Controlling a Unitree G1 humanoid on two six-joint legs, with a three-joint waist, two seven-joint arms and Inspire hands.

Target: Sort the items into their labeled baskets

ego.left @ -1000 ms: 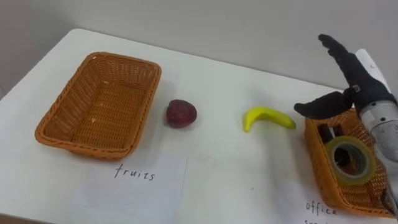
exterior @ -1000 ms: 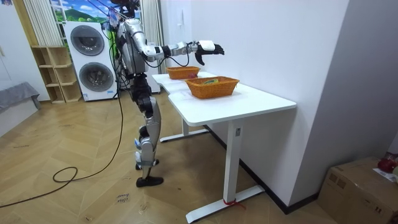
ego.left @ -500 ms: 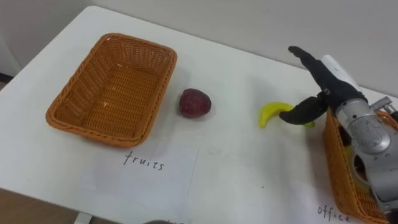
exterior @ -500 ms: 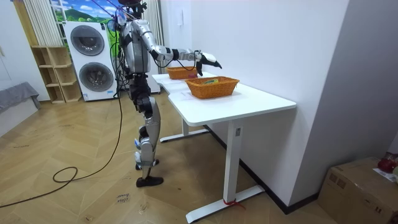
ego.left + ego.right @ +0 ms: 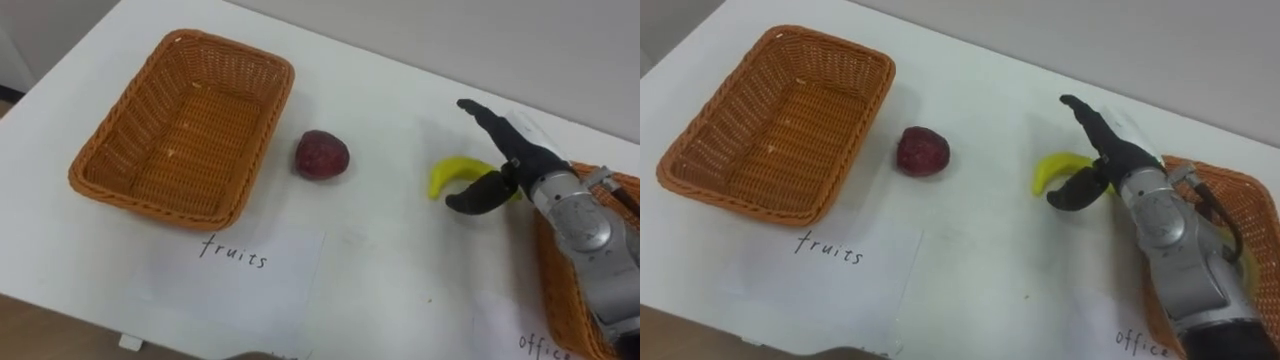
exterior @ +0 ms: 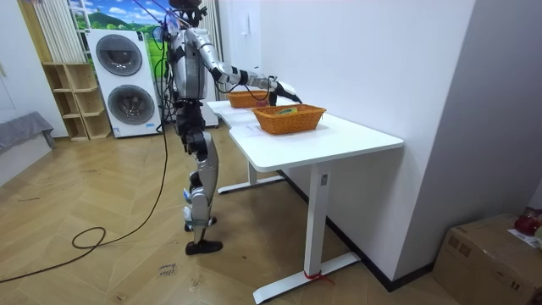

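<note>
I record the right hand (image 5: 512,158) as black-fingered, with a small white tag on its back. Wrist and forearm are silver-grey cylinders with a dark cable alongside. Torso and shins silver-grey, feet black.

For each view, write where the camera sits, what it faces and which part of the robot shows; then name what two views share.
Left eye view: on the head, looking down at the table; right hand at the banana.
Right eye view: beside it, same scene, same hand.
Room view: across the room, facing the table; whole standing robot.
Both eye views share the fruit basket.
</note>
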